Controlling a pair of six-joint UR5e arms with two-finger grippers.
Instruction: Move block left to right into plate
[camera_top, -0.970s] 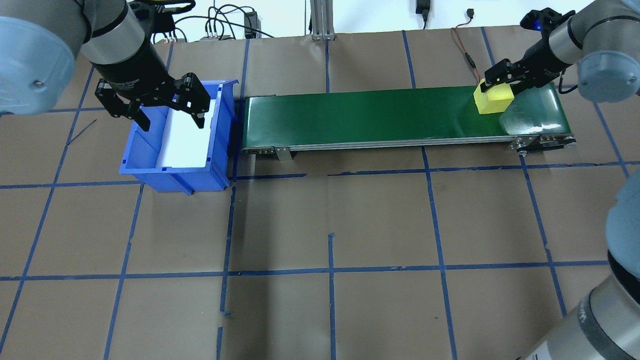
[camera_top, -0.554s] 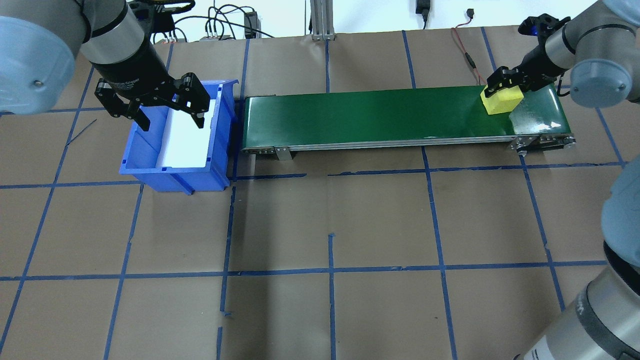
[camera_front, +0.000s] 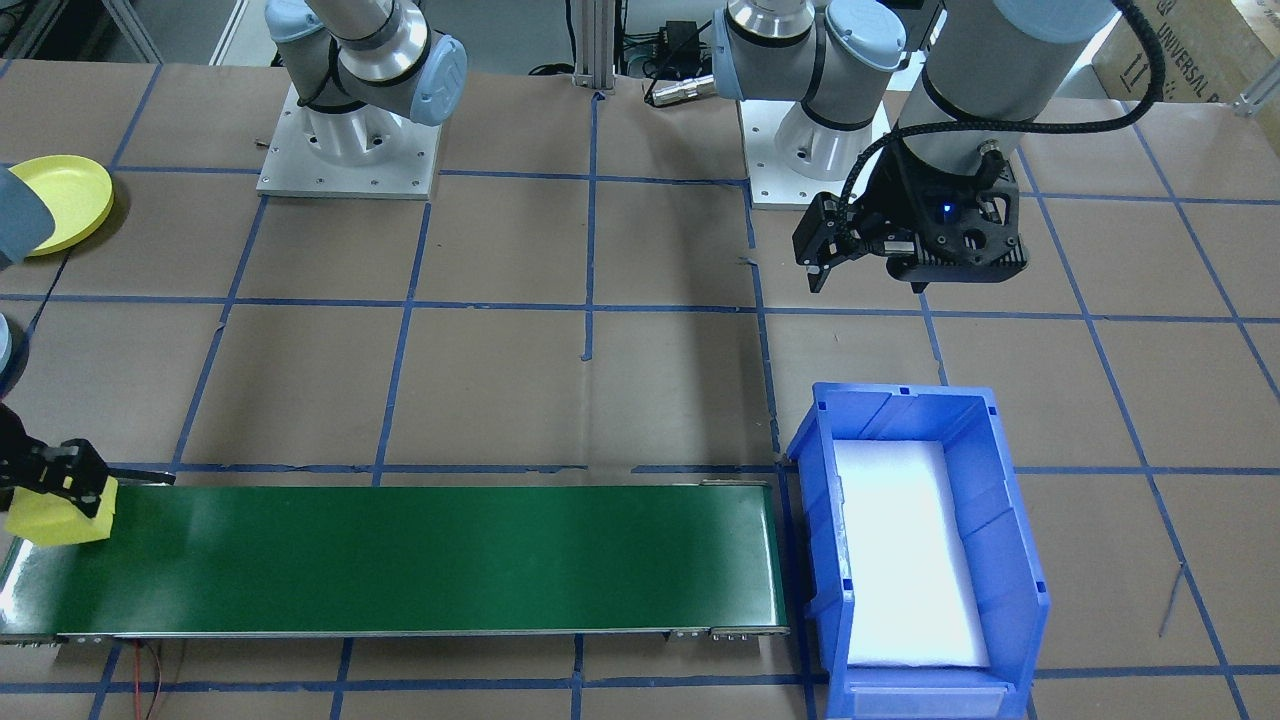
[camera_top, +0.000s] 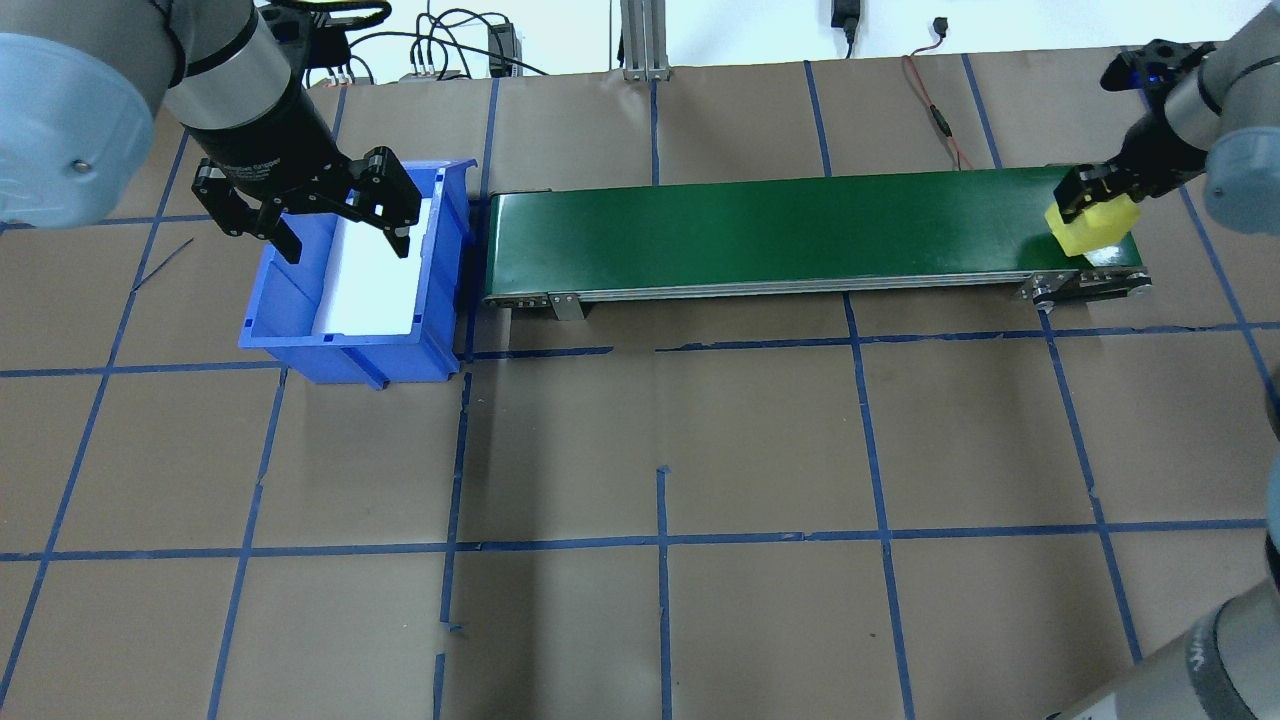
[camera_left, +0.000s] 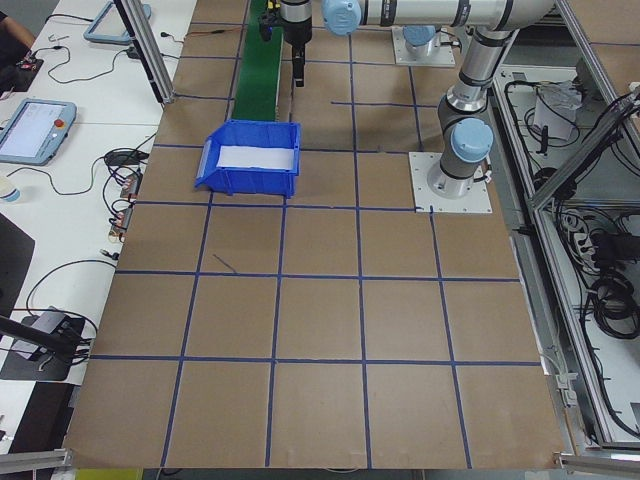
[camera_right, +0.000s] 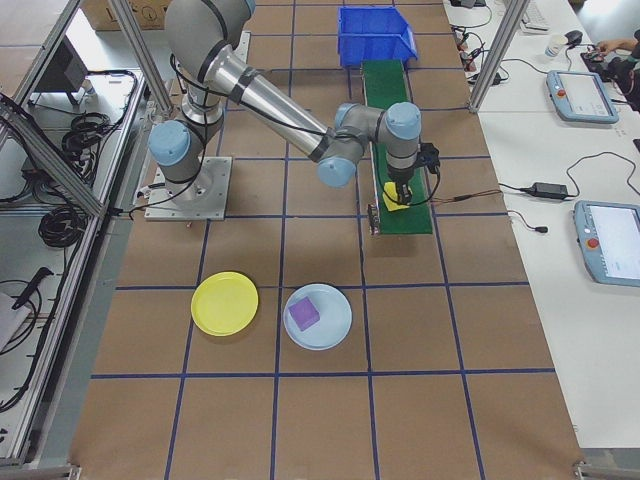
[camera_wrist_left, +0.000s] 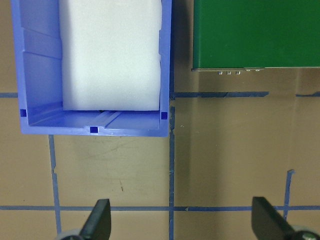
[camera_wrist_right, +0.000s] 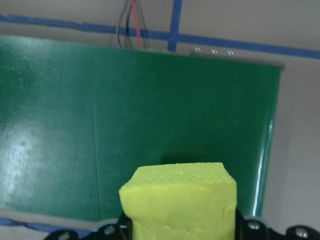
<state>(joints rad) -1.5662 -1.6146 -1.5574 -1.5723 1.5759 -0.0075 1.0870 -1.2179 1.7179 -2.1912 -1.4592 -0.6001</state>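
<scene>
Between the right gripper's (camera_top: 1092, 203) fingers (camera_top: 1068, 195), a yellow block (camera_top: 1094, 226) is pinched, above the conveyor's (camera_top: 800, 230) right end; carry step, judged; next calls for swinging to the yellow plate (camera_right: 224, 303), then release; left gripper (camera_top: 320, 215) spread high beside the blue bin (camera_top: 345, 352).

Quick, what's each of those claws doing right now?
Left gripper: open, empty, high beside the blue bin.
Right gripper: closed on the yellow block.

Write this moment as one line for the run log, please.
right gripper: shut on yellow block, above conveyor belt end | left gripper: open, high beside blue bin | yellow plate: empty
</scene>
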